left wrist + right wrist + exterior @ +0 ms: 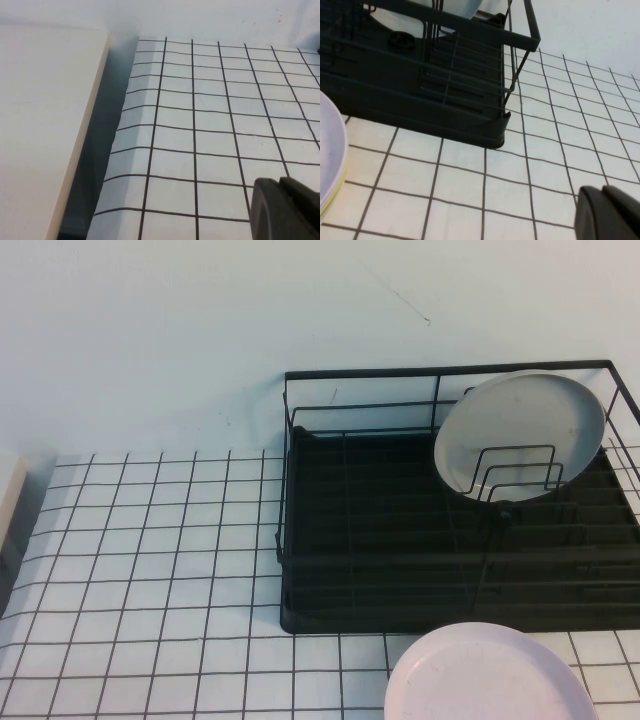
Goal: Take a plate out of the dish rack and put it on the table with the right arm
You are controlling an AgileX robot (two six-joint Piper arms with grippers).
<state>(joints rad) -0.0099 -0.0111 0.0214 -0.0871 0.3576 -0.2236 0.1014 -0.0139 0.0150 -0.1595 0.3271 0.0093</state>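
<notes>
Plate: leaning in the wire dividers at the far right corner of the dish rack.
Right gripper: closed, empty, low over the table beside the rack.
Left gripper: over the table's left edge (closed, empty).
Risk: snagging wires; bumping the pink plate by the near edge.

pink plate cut off at edge, dish rack cropped right

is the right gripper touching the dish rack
Apart. The right wrist view shows the shut right gripper over bare table, with grid squares between it and the dish rack.
</notes>
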